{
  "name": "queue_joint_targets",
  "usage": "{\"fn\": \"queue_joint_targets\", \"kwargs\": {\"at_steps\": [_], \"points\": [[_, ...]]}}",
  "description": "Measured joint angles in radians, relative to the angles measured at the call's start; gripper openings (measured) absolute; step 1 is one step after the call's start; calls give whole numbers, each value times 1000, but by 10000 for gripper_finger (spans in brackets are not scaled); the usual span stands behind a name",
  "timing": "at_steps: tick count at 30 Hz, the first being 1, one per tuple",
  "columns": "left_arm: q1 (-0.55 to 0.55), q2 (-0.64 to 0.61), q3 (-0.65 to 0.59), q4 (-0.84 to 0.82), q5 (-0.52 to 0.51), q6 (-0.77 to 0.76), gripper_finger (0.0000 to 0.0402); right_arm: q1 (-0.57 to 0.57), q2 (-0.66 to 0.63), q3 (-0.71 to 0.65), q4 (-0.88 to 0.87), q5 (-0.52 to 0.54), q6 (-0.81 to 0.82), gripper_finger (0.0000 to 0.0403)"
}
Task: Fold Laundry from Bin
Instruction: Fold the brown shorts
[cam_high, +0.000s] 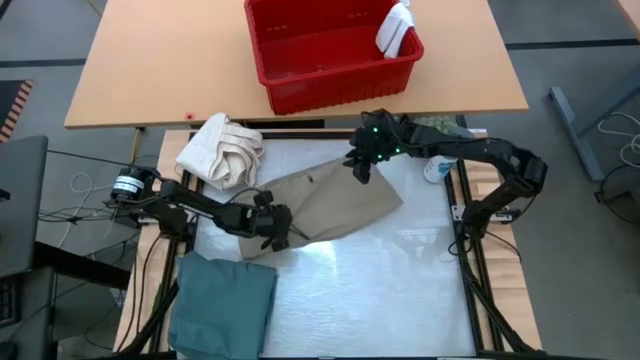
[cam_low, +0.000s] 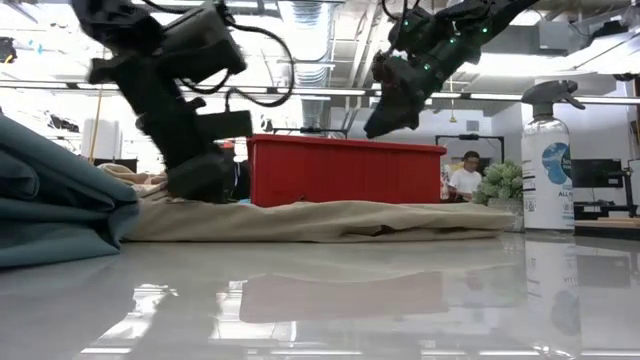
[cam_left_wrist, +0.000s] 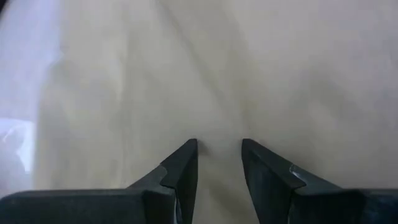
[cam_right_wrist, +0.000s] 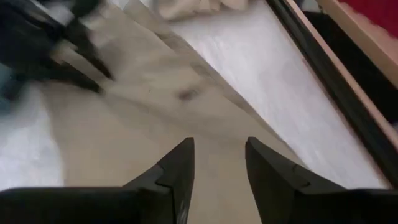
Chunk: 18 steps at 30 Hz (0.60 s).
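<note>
Left tool low on the khaki trousers at mid-desk, jaws narrowly parted, nothing pinched, moving quickly over the cloth. Right tool, parted and empty, hangs above their far end, nearest the red bin.

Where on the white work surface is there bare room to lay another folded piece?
Bare: the white work surface right of the folded teal garment, below the khaki trousers. Crowded: upper left, around the cream bundle, left gripper and right gripper.
</note>
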Motion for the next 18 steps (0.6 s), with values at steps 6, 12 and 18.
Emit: {"fn": "queue_joint_targets", "kwargs": {"at_steps": [6,12,18], "points": [[65,-1,80,-5,-51,-112,116,41,0,-60,102,20,46,137],[108,-4,194,-179,-171,-244,116,60,2,-194,303,47,157,113],[166,-5,190,-219,-58,-303,116,62,1,-263,404,49,228,106]]}}
